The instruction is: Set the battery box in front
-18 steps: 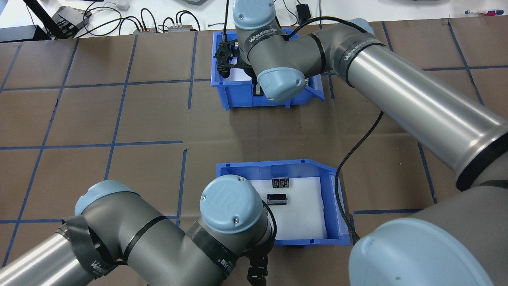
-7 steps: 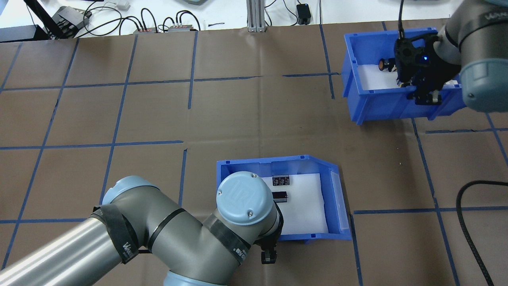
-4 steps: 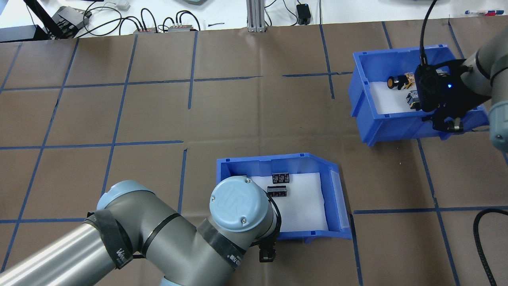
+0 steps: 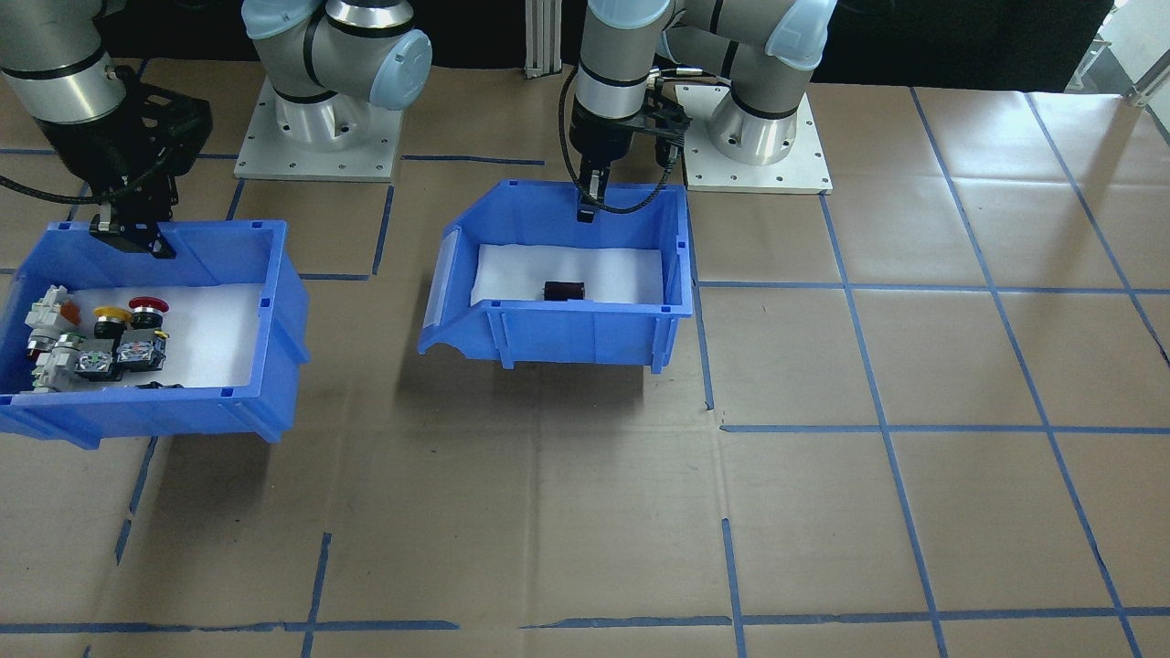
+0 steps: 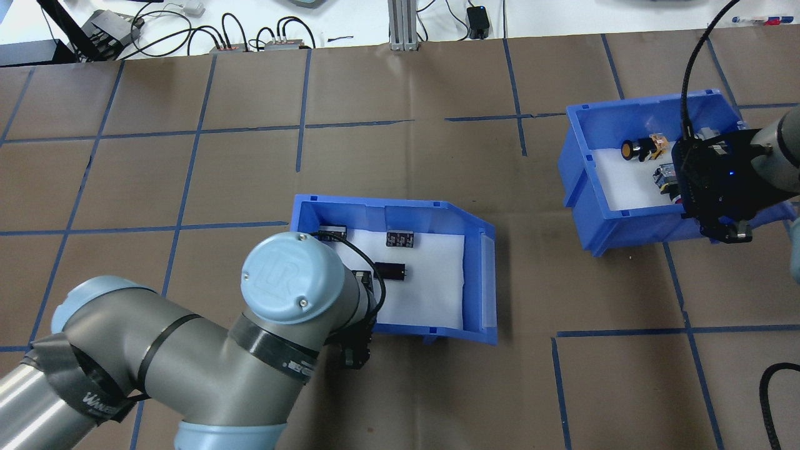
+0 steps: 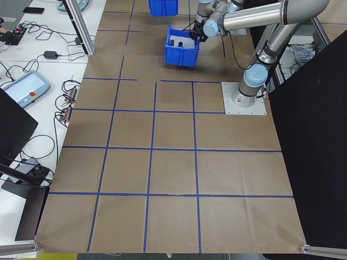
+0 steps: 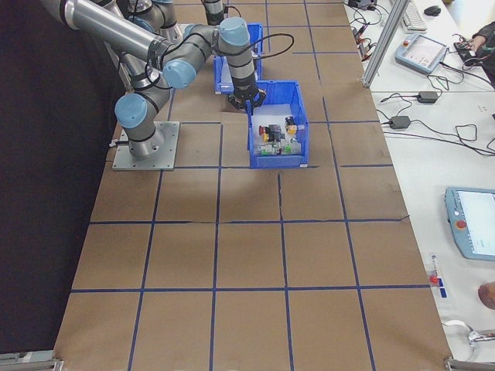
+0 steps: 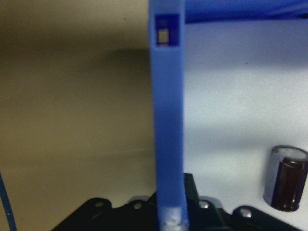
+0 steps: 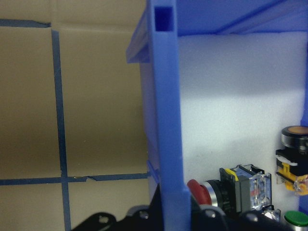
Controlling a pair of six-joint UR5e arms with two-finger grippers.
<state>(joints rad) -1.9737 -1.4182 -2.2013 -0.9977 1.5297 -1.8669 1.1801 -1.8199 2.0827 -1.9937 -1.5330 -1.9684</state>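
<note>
Two tools grip bin walls. Nearest the robot, the left tool (image 5: 354,356) is clamped on the near wall of the battery box (image 5: 481,275), which sits mid-bench. Carry the box level and slowly forward so the loose batteries (image 5: 389,272) do not roll. Farther off, the right tool (image 5: 725,231) pinches the switch bin (image 5: 584,187) by its wall. "UR" marks the left wrist cap (image 5: 289,287); the strap lettering is probably "WANJEED".
</note>
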